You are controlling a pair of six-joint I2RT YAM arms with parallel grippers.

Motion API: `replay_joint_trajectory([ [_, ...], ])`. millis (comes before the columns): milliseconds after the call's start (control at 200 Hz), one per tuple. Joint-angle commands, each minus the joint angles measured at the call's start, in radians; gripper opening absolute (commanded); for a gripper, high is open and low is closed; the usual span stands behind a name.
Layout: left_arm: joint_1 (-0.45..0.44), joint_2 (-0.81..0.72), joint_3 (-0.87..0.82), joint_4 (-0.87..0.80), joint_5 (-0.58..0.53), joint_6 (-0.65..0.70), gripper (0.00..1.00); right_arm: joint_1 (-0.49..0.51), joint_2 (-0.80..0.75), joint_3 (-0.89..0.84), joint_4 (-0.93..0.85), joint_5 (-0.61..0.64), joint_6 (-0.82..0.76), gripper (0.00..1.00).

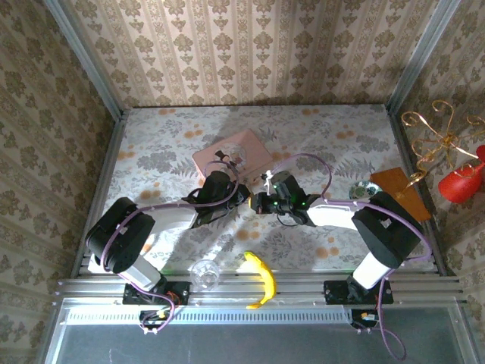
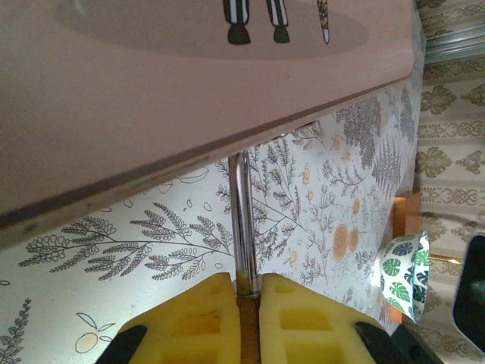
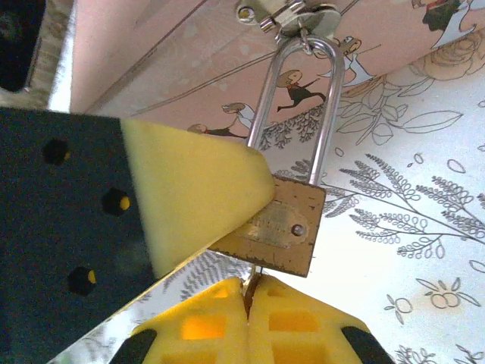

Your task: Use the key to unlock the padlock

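Right gripper [image 3: 248,297] pinches the key [image 3: 253,277] under the padlock [image 3: 279,227], left gripper [image 2: 247,283] clamps it; twisting could slip the key.

Left gripper [image 1: 241,196], right gripper [image 1: 259,203] close together, tips facing, just in front of pink tin [image 1: 231,154] on floral table [image 1: 333,144]. Banana [image 1: 261,279], clear glass [image 1: 204,274] near front rail [image 1: 303,287].

You have two claws, the left claw [image 2: 246,287] and the right claw [image 3: 248,294]. Between them: one padlock [image 3: 276,227], one key [image 3: 255,274]. Beyond them: one pink tin [image 1: 231,155]. In front of them: one banana [image 1: 261,277], one glass [image 1: 204,273]. To their right: one bowl [image 2: 404,277].
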Motion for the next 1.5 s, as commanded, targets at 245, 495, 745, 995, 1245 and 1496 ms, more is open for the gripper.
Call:
replay_joint_trajectory([
  [245,-0.007,-0.033,-0.018,0.041,0.021,0.008,0.0,-0.114,0.166,-0.087,0.45,-0.168,0.407,0.0],
  [495,-0.003,-0.043,-0.031,0.051,0.014,0.006,0.0,-0.147,0.311,-0.136,0.776,-0.208,0.579,0.0],
  [745,0.006,-0.068,-0.055,0.051,-0.003,0.002,0.0,-0.163,0.367,-0.172,0.941,-0.207,0.649,0.0],
  [995,0.008,-0.076,-0.071,0.049,-0.009,0.003,0.0,-0.183,0.352,-0.19,0.941,-0.221,0.644,0.0],
  [1245,0.009,-0.081,-0.091,0.061,0.0,0.009,0.0,-0.193,0.363,-0.196,0.952,-0.219,0.676,0.0],
  [1496,0.01,-0.076,-0.138,0.132,0.011,0.004,0.0,-0.203,0.368,-0.192,0.952,-0.231,0.711,0.0],
])
